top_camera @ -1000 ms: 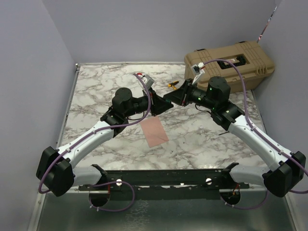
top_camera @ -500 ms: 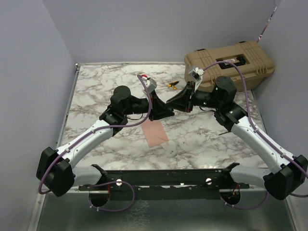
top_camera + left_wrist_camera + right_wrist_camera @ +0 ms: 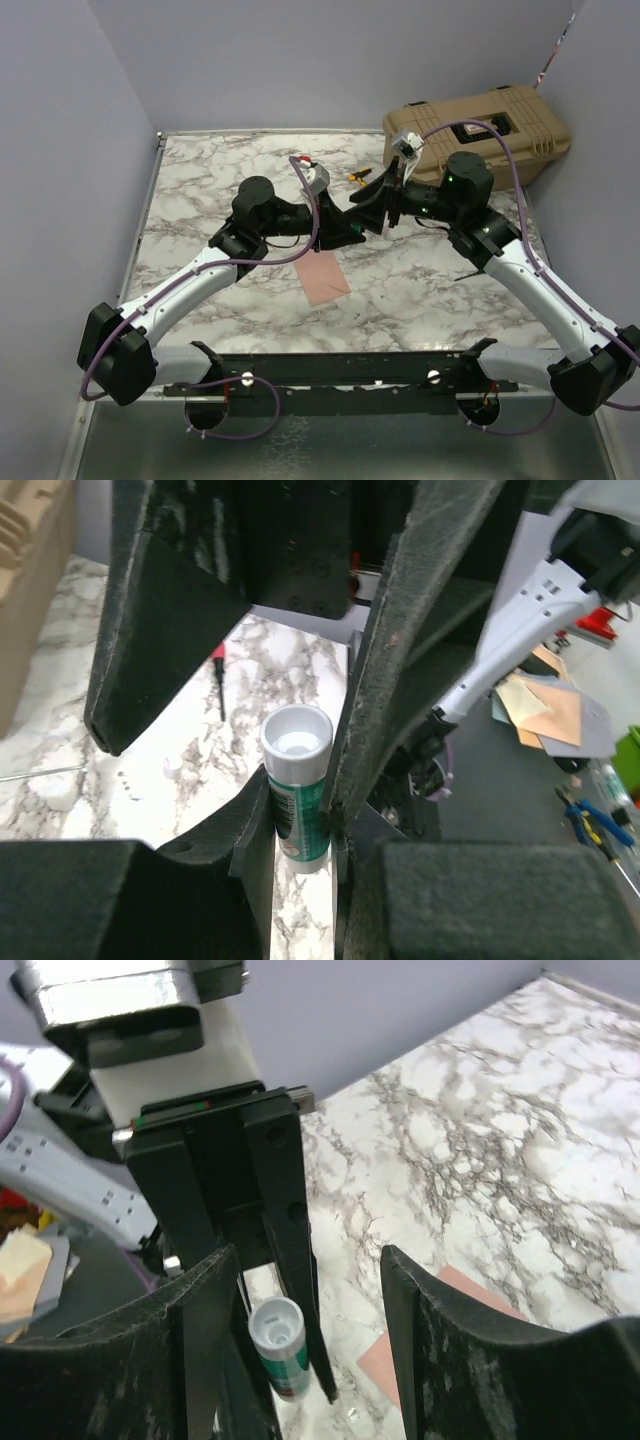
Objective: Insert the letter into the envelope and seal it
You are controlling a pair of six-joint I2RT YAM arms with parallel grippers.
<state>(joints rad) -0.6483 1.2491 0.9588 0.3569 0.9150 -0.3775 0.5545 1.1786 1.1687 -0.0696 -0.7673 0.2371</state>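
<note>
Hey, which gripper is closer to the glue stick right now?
Left. The left gripper is shut on the glue stick, holding its body between the fingers. The right gripper stands open facing the stick's white top end, not gripping it.

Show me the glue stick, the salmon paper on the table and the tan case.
glue stick (image 3: 297, 815): left wrist view, on its green label.
salmon paper (image 3: 325, 278): top external view, middle of the part that shows.
tan case (image 3: 535, 128): top external view, right part of its lid.
</note>
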